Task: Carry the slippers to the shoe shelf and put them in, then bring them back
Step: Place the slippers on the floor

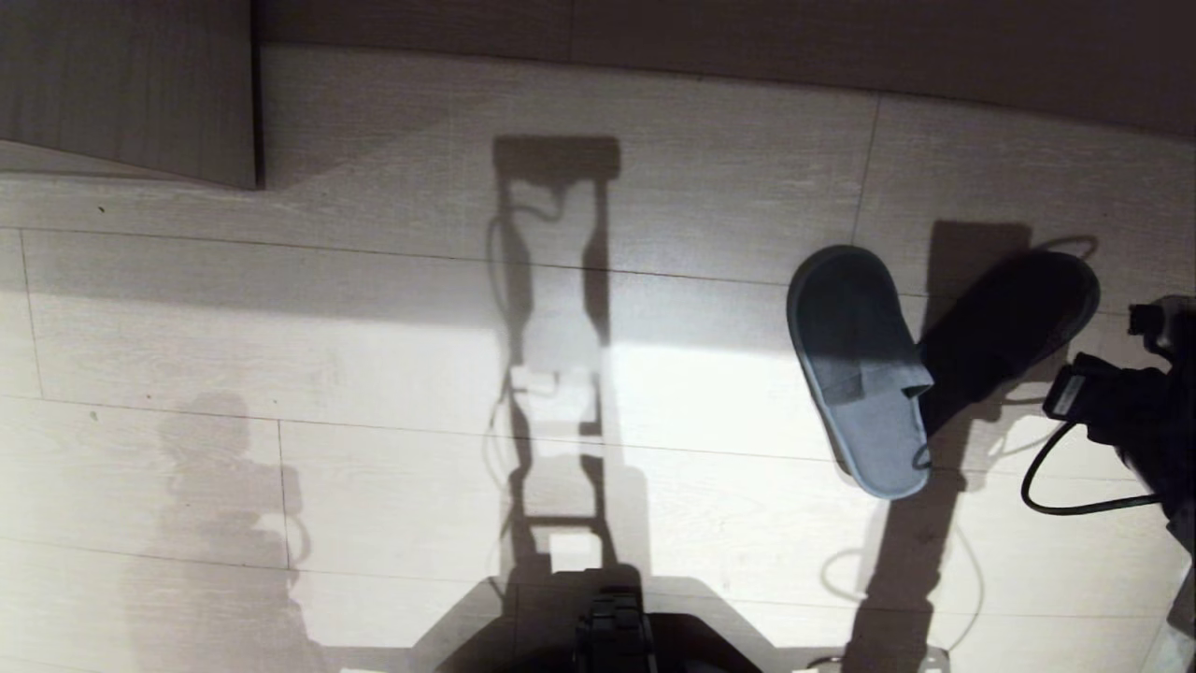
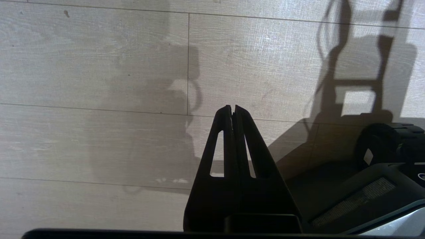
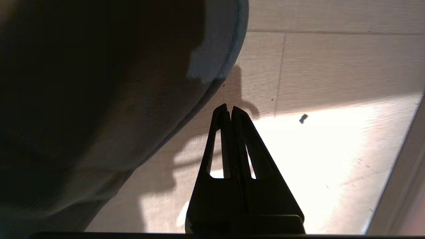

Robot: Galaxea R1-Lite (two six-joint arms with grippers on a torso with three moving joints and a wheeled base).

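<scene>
Right pincer closed beside the slippers, nothing gripped

The slippers (image 1: 864,369) lie side by side on the floor (image 1: 374,327), toes away from the robot; the right pincer (image 3: 230,108), fingertips pressed together and empty, sits just beside the nearer slipper; better to reopen and straddle both straps; the left pincer (image 2: 232,108) is closed, idle, well apart.

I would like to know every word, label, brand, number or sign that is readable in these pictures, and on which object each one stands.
None: no readable text in any view.
The slippers and the floor bear no writing.
A small pale tag on the robot's body in the left wrist view is too small to read.
</scene>
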